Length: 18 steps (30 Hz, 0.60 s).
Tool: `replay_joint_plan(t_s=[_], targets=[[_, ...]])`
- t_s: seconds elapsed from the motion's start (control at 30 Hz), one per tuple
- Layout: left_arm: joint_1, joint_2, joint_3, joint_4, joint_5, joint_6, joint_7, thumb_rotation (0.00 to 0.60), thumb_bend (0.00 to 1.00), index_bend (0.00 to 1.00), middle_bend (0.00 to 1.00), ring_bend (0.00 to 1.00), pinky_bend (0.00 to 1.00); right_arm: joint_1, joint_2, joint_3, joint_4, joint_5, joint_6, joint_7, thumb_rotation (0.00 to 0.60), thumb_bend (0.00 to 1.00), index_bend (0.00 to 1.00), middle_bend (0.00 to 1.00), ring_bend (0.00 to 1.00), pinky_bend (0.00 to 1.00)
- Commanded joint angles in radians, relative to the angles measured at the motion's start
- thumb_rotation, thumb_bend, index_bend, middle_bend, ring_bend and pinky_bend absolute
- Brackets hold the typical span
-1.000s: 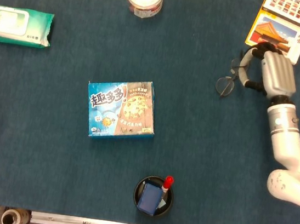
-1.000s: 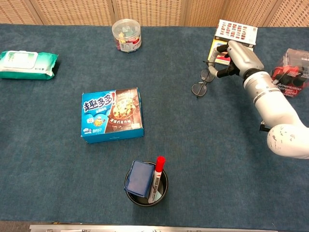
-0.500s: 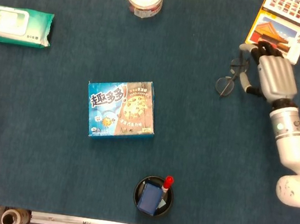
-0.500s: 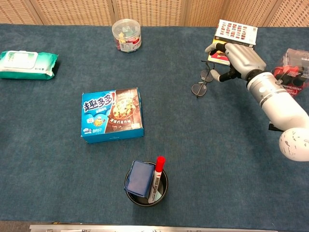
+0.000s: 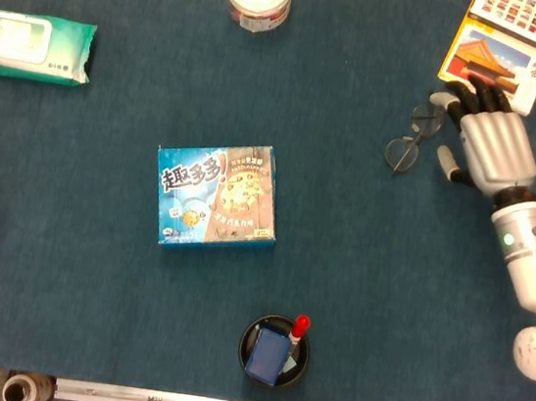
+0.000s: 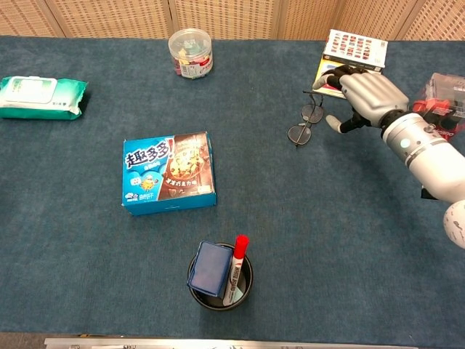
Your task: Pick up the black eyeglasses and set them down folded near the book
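Head view: right hand (image 5: 493,141) empty, fingers spread, just right of black eyeglasses (image 5: 410,138). Eyeglasses lie folded on blue surface (image 5: 341,250), near book (image 5: 497,53). Left hand out of sight.

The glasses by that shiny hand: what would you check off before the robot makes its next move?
1. Black eyeglasses resting on the table, no longer held: ok.
2. Right hand open with fingers spread, beside the glasses: ok.
3. Glasses lie close to the book: ok.
4. Glasses folded: cannot tell; the temples are too thin to make out.
5. Hand clear of the frame before pulling away: cannot tell; the fingertips sit very close to it.
6. Red item at the table's right edge lies near the arm's way back: watch it, ok for now.
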Motion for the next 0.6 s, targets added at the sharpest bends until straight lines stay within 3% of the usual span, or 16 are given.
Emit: replay_joint_plan(t_s=[0.03,0.6], targets=[[0.0,0.0,0.0,0.0,0.0,0.0,0.0,0.6,0.48,0.52,0.45,0.37,0.46,-0.003,0.023,-0.023,-0.023,-0.019,0.012,-0.05,0.6,0.37,0.23,0.13,0.01,0.07],[0.0,0.001,0.002,-0.003,0.001,-0.001,0.004,0.6,0.48,0.52,0.45,0.37,0.46,-0.025,0.055,-0.07,-0.04,-0.04,0.017,-0.122,0.6,0.39,0.24,0.1,0.0,0.05]])
